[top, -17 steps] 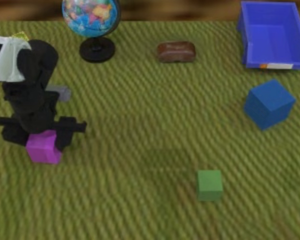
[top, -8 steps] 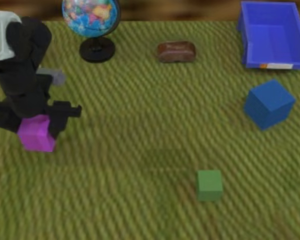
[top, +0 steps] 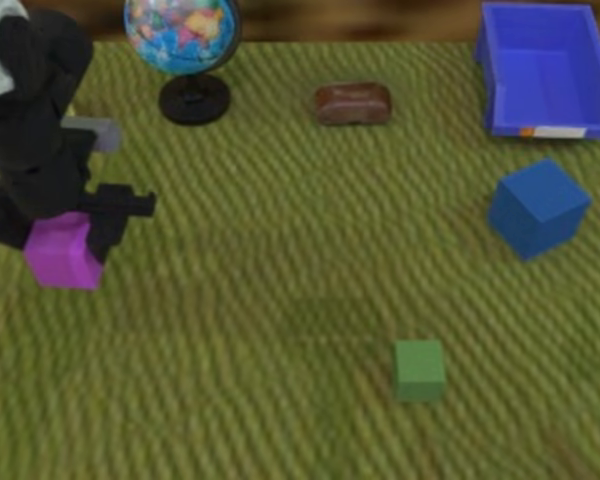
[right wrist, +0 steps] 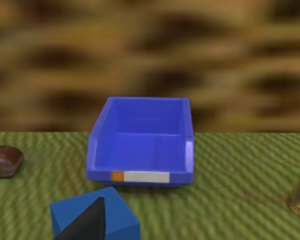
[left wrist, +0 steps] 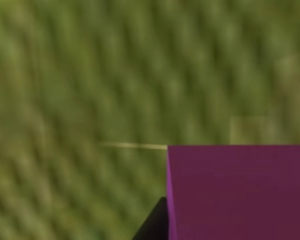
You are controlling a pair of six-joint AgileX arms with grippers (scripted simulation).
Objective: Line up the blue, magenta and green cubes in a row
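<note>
Top view — magenta cube [top: 63,253] slightly skewed

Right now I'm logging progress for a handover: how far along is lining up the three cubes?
Nothing looks done: no row exists. In hand: the left gripper at the table's left edge is shut on the magenta cube. Left: the blue cube sits far right near the blue bin, and the green cube lies apart toward the front. The right arm is out of the top view.

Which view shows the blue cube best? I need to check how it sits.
The top view: the whole blue cube shows, apart from the bin. The right wrist view shows only its upper part behind a dark fingertip; the left wrist view misses it.
</note>
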